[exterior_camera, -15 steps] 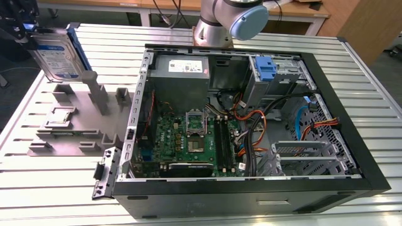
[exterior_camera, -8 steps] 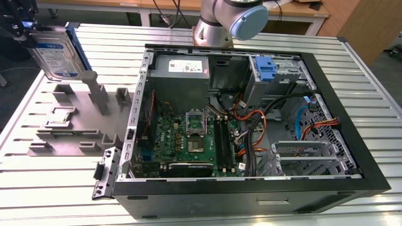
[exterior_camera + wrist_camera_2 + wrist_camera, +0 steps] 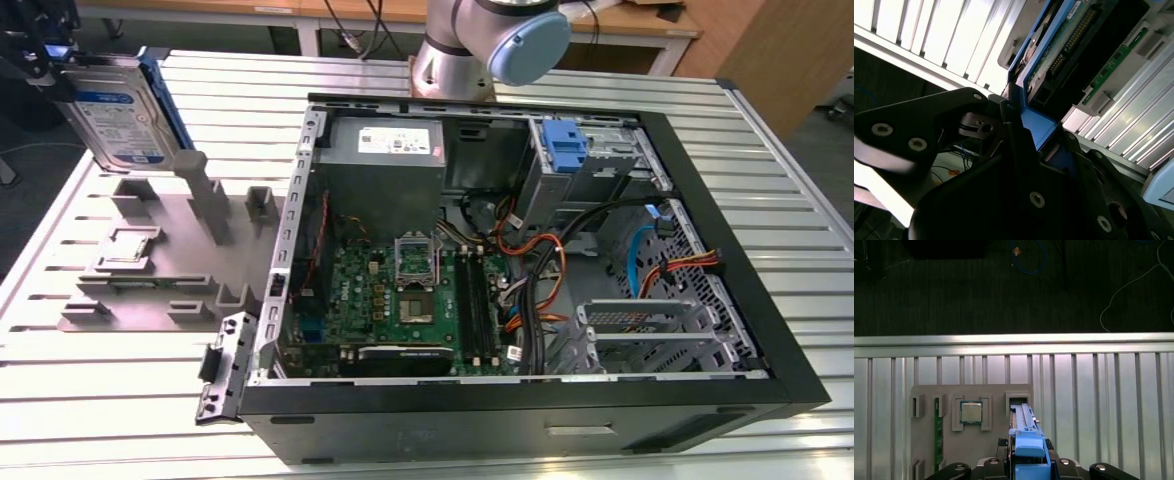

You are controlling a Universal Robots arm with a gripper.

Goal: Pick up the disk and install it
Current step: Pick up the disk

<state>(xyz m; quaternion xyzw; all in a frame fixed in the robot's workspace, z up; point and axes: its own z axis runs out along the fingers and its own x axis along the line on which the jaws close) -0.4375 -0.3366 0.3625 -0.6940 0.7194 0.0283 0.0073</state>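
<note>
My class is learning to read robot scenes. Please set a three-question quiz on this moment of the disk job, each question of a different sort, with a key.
1. True or false: the disk is held up outside the computer case, on the exterior view's left.
2. Multiple choice: the gripper is A) open and empty, B) shut on the disk, C) shut on nothing.
3. Short answer: what colour is the carrier that frames the disk?

Key: 1 true; 2 B; 3 blue.
</note>
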